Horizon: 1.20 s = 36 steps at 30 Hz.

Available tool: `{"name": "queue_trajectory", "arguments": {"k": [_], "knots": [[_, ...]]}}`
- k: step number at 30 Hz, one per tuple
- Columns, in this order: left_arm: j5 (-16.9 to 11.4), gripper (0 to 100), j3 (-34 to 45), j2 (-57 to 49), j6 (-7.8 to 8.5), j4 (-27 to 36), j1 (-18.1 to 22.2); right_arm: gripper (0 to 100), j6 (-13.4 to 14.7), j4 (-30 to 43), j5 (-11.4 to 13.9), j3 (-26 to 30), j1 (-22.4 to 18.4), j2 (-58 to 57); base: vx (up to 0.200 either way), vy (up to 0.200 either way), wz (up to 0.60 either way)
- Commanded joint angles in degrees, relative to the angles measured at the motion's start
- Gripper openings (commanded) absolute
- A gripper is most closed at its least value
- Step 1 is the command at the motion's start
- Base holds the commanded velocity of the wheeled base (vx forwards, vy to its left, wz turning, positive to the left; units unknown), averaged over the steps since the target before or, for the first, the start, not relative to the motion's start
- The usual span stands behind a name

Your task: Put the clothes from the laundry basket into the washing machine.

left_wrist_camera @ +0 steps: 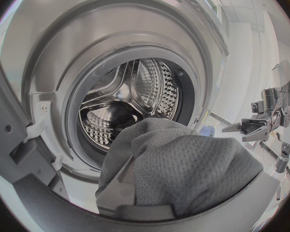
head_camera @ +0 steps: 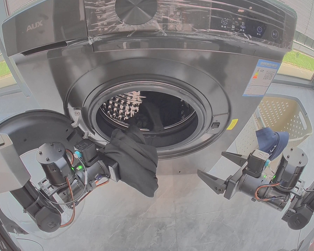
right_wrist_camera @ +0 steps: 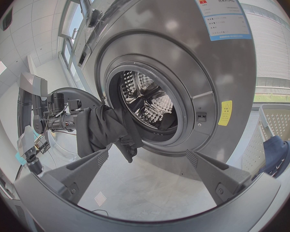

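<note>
Washing machine [head_camera: 157, 63]: front-loader with a smooth dark grey metal shell. A round brushed dial [head_camera: 136, 5] sits on a control panel under wrinkled clear film. The round door [head_camera: 31, 129] hangs open on the robot's left.

Drum [head_camera: 124, 107]: shiny steel, dimpled and punched with small holes, with a grey rubber ring around the mouth. Dark clothes [head_camera: 153, 114] already lie inside, low and towards the back.

Black garment [head_camera: 136, 161]: soft, fine-knit cloth, bunched and folded. It hangs from the left gripper [head_camera: 111, 169], just in front of the lower left rim of the drum mouth, with its upper fold reaching the rubber ring. The jaws pinch the garment and are wrapped in its cloth.

Right gripper [head_camera: 211, 163]: held low before the machine's lower right front, above the floor [head_camera: 185, 213] of pale marbled tile. Its dark wedge-shaped jaws are spread wide and hold nothing.

Laundry basket [head_camera: 296, 122]: cream plastic with perforated walls and a rounded rim, standing right of the machine. A navy garment [head_camera: 272, 140] is draped over its near rim
</note>
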Motion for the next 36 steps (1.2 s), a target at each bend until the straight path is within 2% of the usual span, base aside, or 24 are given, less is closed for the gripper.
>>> {"name": "queue_trajectory", "arguments": {"k": [1,6,10,11,14,18,22,24,30,35,36], "knots": [[-0.02,0,-0.2,0.11,-0.01,-0.01,-0.06,100,0.01,0.05,0.03,0.17,0.08,0.12,0.2,0.0,0.0],[-0.02,0,0.06,0.11,-0.1,-0.01,-0.94,100,0.01,0.05,0.65,2.98,1.4,0.03,0.0,0.0,0.0],[-0.2,0,0.33,0.02,-2.29,-0.01,-4.72,100,-0.07,-0.21,2.76,6.14,5.27,-0.24,0.0,0.0,0.0],[-0.2,0,0.06,0.28,-2.21,-0.01,-5.07,100,0.01,-0.56,2.67,6.14,5.97,-0.24,0.0,0.0,0.0],[-0.2,0,-2.84,2.74,-2.91,-0.01,-6.04,100,0.19,-1.7,2.58,6.14,7.9,-0.15,0.0,0.0,0.0],[-0.55,0,-7.23,7.75,-3.35,-0.01,-5.86,100,0.19,-1.97,2.58,6.67,8.08,0.03,0.0,0.0,0.0],[-3.01,0,-10.48,10.3,-6.34,-0.01,-5.86,100,0.19,-1.88,2.58,6.76,8.17,0.03,0.0,0.0,0.0],[-3.45,0,-12.59,11.36,-7.13,0.08,-5.51,100,0.19,-1.97,2.5,6.67,8.61,0.03,0.0,0.0,0.0],[-2.92,0,-22.44,18.74,-7.48,0.25,-4.37,100,0.19,-1.97,2.41,6.67,8.78,0.12,0.0,0.0,0.0],[-2.57,0,-27.27,22.69,-7.57,0.52,-4.45,100,0.19,-1.97,2.41,6.49,8.87,0.2,0.0,0.0,0.0],[-2.13,0,-30.43,24.19,-7.66,1.4,-4.19,100,0.19,-1.97,2.41,6.49,8.87,0.2,0.0,0.0,0.0]]}}
